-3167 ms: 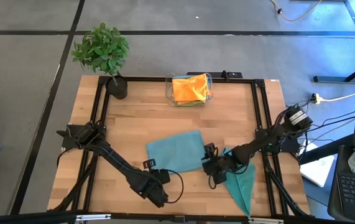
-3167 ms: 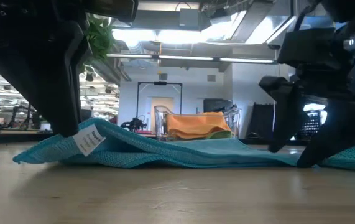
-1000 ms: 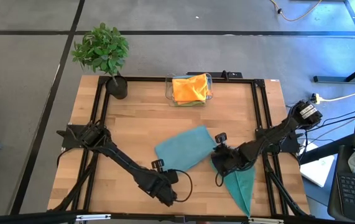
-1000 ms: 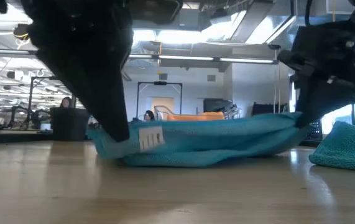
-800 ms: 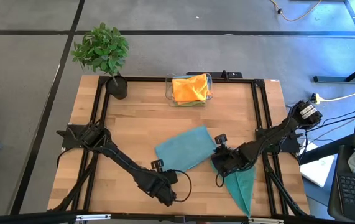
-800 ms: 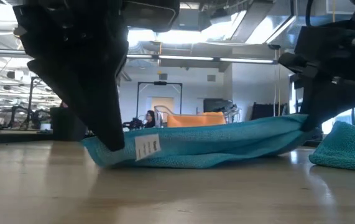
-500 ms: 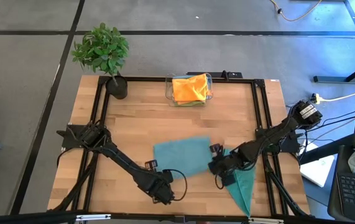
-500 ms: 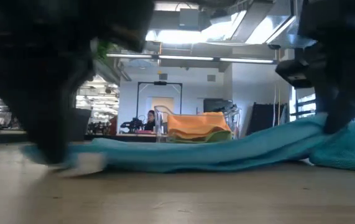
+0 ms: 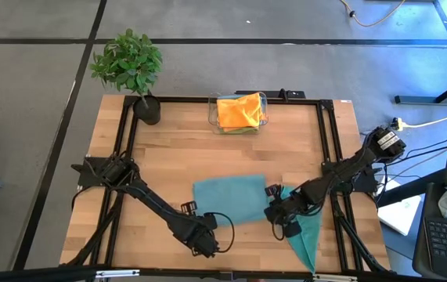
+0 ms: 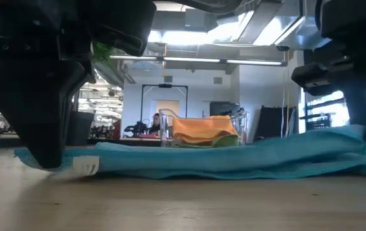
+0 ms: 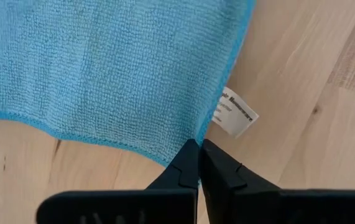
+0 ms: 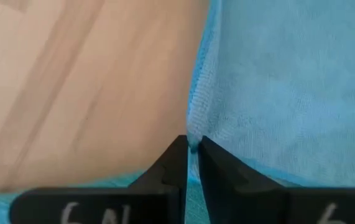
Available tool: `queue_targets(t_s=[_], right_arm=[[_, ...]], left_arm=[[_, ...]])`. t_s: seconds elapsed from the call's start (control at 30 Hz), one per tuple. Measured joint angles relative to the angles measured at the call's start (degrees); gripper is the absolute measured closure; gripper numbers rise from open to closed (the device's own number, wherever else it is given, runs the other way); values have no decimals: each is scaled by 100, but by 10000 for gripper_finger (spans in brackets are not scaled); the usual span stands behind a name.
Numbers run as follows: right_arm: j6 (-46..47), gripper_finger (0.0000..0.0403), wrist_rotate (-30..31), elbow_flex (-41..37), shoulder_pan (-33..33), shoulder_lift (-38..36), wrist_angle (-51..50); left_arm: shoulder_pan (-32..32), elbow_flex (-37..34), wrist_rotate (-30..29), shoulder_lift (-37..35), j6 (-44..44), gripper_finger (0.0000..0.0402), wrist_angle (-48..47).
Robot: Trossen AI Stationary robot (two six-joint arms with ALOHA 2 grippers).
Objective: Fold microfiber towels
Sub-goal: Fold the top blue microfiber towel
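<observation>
A teal microfiber towel [image 9: 229, 198] lies spread on the wooden table between my two grippers. Its white label [image 11: 236, 116] sticks out at the near left corner. My left gripper [image 9: 201, 228] is shut on that corner, and my right gripper [image 9: 276, 211] is shut on the towel's right end. A second teal towel [image 9: 308, 232] lies folded on the table at the near right, partly under my right arm. An orange towel [image 9: 239, 110] sits in a clear bin [image 9: 212, 117] at the table's far edge. My left gripper pinches the towel's near left corner [image 11: 185, 142] between its two fingers, right beside the label. The fingers come steeply from above. That corner [image 10: 54, 163] lies down on the table. My right gripper pinches the hemmed edge [image 12: 194, 132] at the towel's right end between its two fingers, slanting down from above. That end [image 10: 340, 138] is held a little above the table, and the cloth slopes down from it to the left.
A potted plant [image 9: 129, 66] stands at the table's far left corner. A black frame rail [image 9: 321, 141] runs along the sides and back of the table. Bare wood [image 9: 168, 157] lies between the teal towel and the bin.
Both grippers have tipped to point more steeply down and drawn the towel's ends apart. The towel, skewed a second ago, has turned square to the table. Its left corner has come down onto the wood.
</observation>
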Motion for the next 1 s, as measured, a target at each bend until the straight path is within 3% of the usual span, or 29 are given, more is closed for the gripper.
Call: queue_targets(t_s=[0.2, 0.33, 0.5, 0.7, 0.9, 1.0], right_arm=[[70, 346, 247, 0, -7, 0, 68], [-76, 359, 542, 0, 2, 0, -59], [-159, 395, 1872, 121, 2, -5, -835], [136, 388, 3632, 531, 249, -9, -1677], [-85, 398, 6098, 732, 428, -9, -1775], [-152, 392, 6311, 756, 277, -9, -1764]], left_arm=[[0, 0, 4, 0, 2, 401, 0], [9, 0, 40, 0, 4, 400, -43], [26, 153, -31, 0, 2, 401, -372], [24, 721, -548, -4, 51, 401, -1319], [85, 1403, -2069, -4, -159, 401, -3363], [191, 1386, -2781, -79, -68, 401, -3239]])
